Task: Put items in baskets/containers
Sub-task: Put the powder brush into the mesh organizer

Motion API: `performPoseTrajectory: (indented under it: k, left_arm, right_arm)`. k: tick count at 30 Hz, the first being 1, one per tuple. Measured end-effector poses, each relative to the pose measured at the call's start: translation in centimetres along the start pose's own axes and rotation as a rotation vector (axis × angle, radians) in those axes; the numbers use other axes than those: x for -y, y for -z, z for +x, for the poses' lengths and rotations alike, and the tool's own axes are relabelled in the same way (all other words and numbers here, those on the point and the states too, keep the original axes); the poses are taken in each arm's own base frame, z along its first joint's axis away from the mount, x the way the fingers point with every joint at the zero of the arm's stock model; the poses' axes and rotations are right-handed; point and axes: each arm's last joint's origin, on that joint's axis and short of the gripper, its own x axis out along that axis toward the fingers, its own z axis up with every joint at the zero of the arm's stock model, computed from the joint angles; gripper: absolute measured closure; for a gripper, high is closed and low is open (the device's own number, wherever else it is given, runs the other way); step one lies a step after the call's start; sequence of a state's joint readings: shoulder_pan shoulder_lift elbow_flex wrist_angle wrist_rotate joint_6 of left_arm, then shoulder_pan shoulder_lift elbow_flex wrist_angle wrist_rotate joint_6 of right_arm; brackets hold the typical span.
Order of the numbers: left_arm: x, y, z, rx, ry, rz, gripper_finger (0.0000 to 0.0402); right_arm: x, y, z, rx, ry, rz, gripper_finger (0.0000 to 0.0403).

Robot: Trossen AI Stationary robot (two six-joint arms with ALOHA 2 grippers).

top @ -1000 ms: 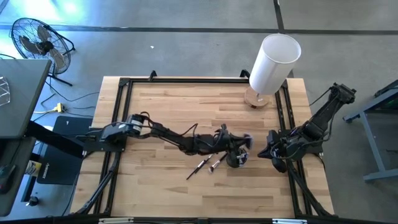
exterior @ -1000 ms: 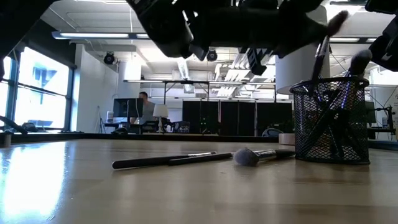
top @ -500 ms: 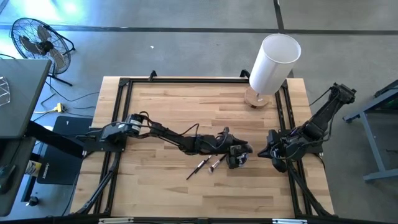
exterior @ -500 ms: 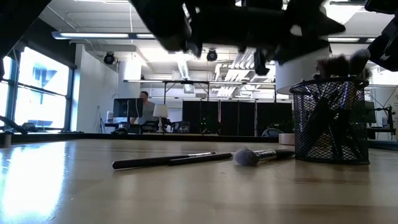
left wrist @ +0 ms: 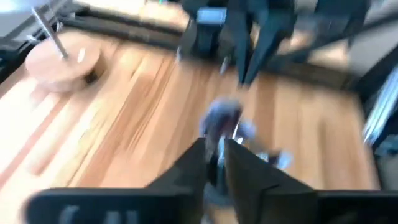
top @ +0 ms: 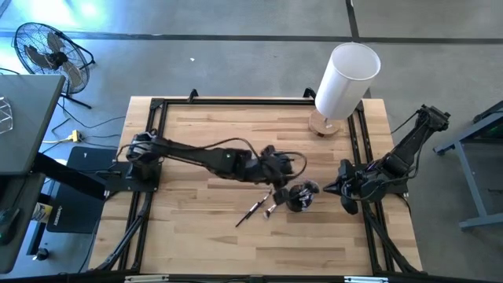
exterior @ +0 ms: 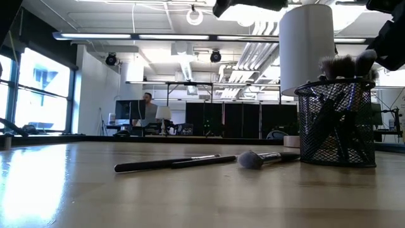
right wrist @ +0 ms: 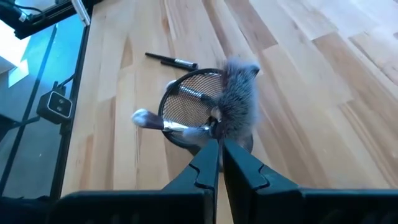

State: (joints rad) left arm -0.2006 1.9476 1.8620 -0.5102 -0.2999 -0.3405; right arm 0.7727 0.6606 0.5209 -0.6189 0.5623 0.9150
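The black mesh cup [top: 299, 198] stood at about four o'clock from the table's [top: 204, 236] middle, with several brushes [exterior: 345, 63] upright in it, their bristle tips [right wrist: 239, 102] showing above the rim. Three brushes lay on the wood just beside the cup, at its nine o'clock in the high view: two slim dark ones [exterior: 168, 163] side by side and a fluffy-headed one [exterior: 259, 158] nearest the cup.

By their look, the loose brushes would be very light, stiff along the handle and soft at the head. The thin, smooth handles lay flat on the boards, so a pinch could slip or roll them; the middle of the handle seemed the surest place to take hold, away from the bristles. The cup also looked light enough to shift if knocked.

The left gripper [top: 277, 167] hung over the table at about eleven o'clock from the cup, its fingers [left wrist: 186, 171] nearly closed, with only a narrow gap and nothing clearly held. The right gripper [right wrist: 218, 165] waited at the cup's three o'clock, fingers almost together and empty.

The left wrist view was smeared by motion, so what lay past its fingers was hard to make out. The mesh hid the lower handles inside the cup, and their count could not be told. The low view showed almost nothing of the grippers.
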Motion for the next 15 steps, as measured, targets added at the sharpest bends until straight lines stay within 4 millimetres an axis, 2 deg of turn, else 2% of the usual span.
performPoseTrajectory:
  k: [3, 6, 10, 12, 15]
  left_arm:
    - [1.4, 1.4, 0.0, -0.042, -0.03, 0.106, 0.0392]
    - [2.8, 3.2, -0.2, -0.063, -0.045, 0.135, 0.0389]
    - [3.6, 6.1, -1.6, -0.116, -0.061, 0.137, 0.0399]
    - [3.7, 7.7, -2.1, -0.126, -0.056, 0.123, 0.0399]
    - [3.5, 10.4, -3.8, -0.131, -0.05, 0.106, 0.04]
  right_arm:
    - [0.0, 0.0, 0.0, 0.004, 0.004, 0.0, 0.0391]
    - [0.0, 0.0, 0.0, 0.007, 0.006, 0.006, 0.0391]
    - [-0.3, 0.0, 0.2, -0.017, -0.024, 0.054, 0.0393]
    - [-1.1, -0.3, 0.5, 0.009, -0.072, 0.029, 0.04]
    - [-3.1, -1.7, 1.3, 0.154, -0.139, -0.032, 0.0402]
